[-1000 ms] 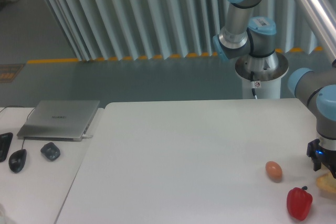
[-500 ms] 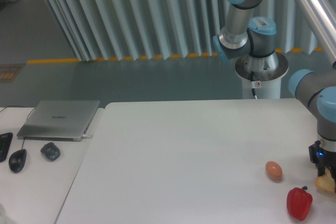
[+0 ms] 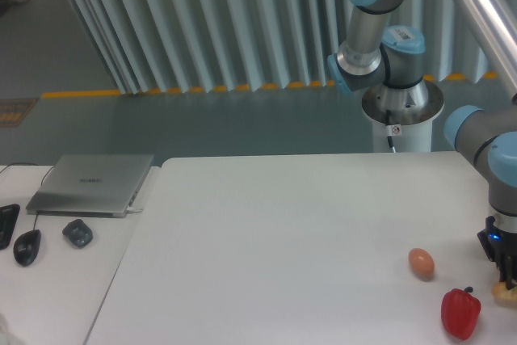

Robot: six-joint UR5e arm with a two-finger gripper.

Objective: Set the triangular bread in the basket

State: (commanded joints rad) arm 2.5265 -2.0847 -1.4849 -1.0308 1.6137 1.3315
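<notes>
At the table's far right edge, a small pale tan piece of the triangular bread (image 3: pixel 507 296) shows; the image border cuts off the rest. My gripper (image 3: pixel 506 279) stands right over it, fingers pointing down and reaching the bread's top. The frame edge crops the fingers, but they are closing on the bread. No basket is in view.
A red pepper (image 3: pixel 460 313) lies just left of the bread, and a small brown egg (image 3: pixel 421 262) sits further left. On the side table at left are a closed laptop (image 3: pixel 93 183), a mouse (image 3: pixel 27 246) and a small dark object (image 3: pixel 77 233).
The gripper has come down a little over the bread. Less of the bread shows now, and what shows sits lower and nearer the frame edge.
</notes>
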